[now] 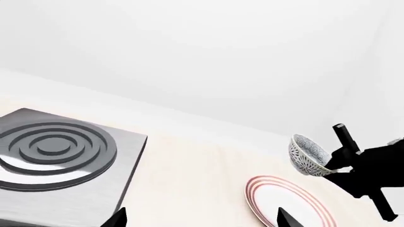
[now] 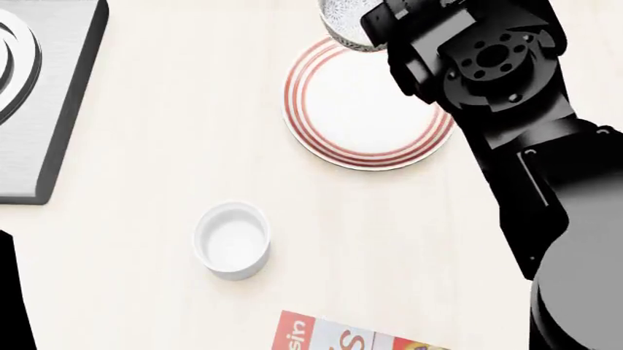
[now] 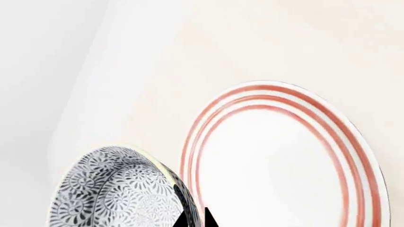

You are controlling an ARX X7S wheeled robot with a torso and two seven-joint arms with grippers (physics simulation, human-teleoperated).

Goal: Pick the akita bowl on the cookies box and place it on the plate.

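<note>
Cookies box [image 2: 336, 337]: only "sin" fragment legible.

right arm [image 2: 545, 189]: light grey-white, smooth rounded link behind black wrist | wrist housing [image 2: 501, 62]: round face with ring of small screw holes | right gripper [image 1: 341, 156]: black, thin straight rod fingers | left gripper fingertips [image 1: 287, 218]: black, pointed

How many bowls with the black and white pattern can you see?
1. The akita bowl hangs tilted in the right gripper, beside the plate. Another could be outside the pictures.
</note>
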